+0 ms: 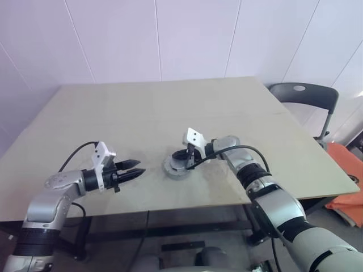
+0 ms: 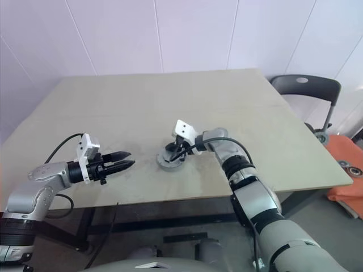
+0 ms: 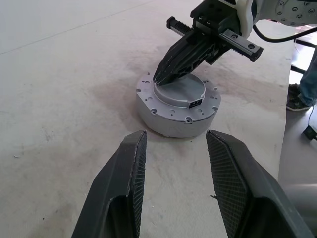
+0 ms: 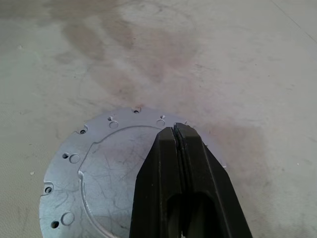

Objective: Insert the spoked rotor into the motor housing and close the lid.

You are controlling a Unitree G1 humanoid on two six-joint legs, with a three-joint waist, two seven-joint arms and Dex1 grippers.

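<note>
Grey lid (image 3: 178,90) on motor housing (image 3: 174,124) | right fingers (image 3: 171,69) pinched, tips touching lid

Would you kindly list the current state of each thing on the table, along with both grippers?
Round silver metal motor housing: upright on the beige table, closed.
Flat grey metal lid: seated on the housing.
Left gripper: open, empty, beside the housing.
Right gripper: shut, tips over the lid.
</note>
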